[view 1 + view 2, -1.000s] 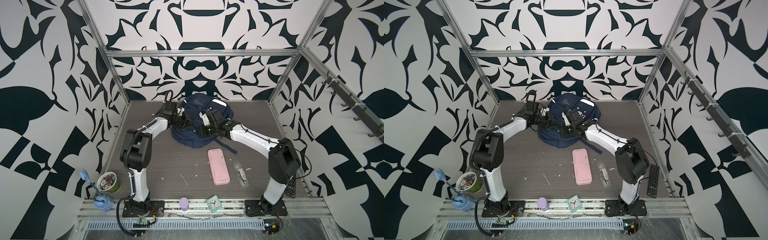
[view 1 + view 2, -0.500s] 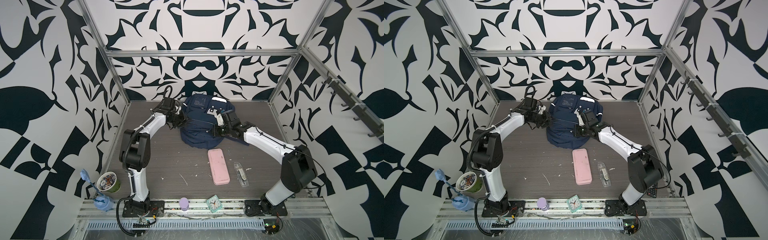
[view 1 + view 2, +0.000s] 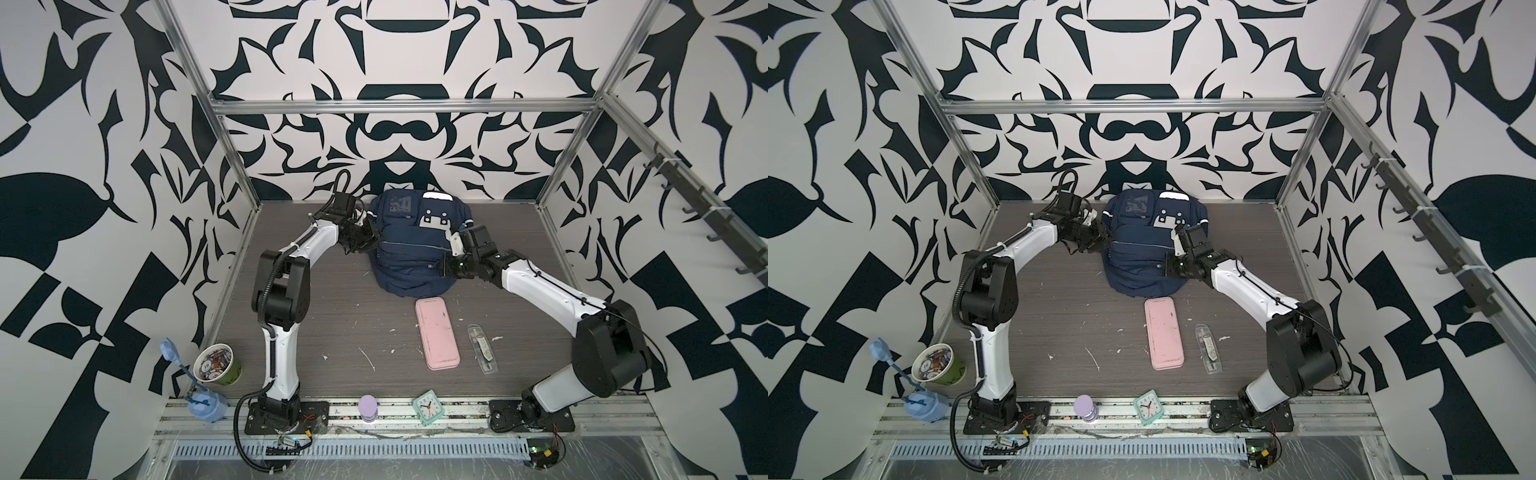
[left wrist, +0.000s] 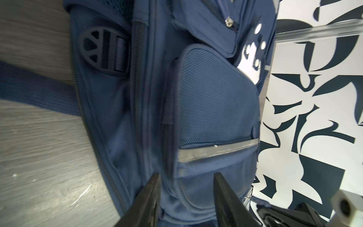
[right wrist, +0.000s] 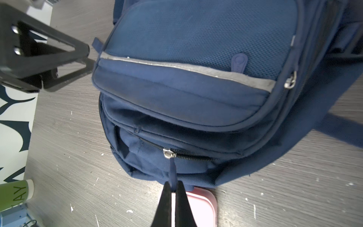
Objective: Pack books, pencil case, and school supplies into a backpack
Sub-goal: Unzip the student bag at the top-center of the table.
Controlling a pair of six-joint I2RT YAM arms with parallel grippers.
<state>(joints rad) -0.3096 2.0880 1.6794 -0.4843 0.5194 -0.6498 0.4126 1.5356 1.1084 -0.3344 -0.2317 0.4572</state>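
Right wrist view: the right gripper [image 5: 172, 185] is seen closed tight on the blue zip pull [image 5: 172, 171] of the bag [image 5: 196, 82]. The pull is drawn straight out from the silver slider [image 5: 168, 154], which sits part-way along the zip of a compartment at the bag's end. A dark gap in the fabric is shown on one side of the slider. Past the fingers a corner of the pink case [image 5: 202, 202] is seen, just beside the bag's edge.

In the left wrist view the left gripper [image 4: 186, 175] is shown with its jaws partly apart. The tips are set against the bag's side, near the grey strip [image 4: 216, 150] of the mesh pocket. Whether fabric is pinched between them cannot be told.

In both top views the bag [image 3: 411, 257] [image 3: 1138, 262] is laid at the far middle of the table [image 3: 332, 324], front face up. The left gripper [image 3: 363, 239] is placed at one flank and the right gripper [image 3: 442, 268] at the other. The case [image 3: 437, 332] [image 3: 1164, 332] is laid flat just in front of the bag, its long side running toward the near rail. The packet [image 3: 482, 349] [image 3: 1208, 348] is laid near the case, on the right arm's side and apart from it. A teal clock [image 3: 428, 406] is stood on the rail between the arm bases, and a cup [image 3: 216, 365] is set near the left arm's base.
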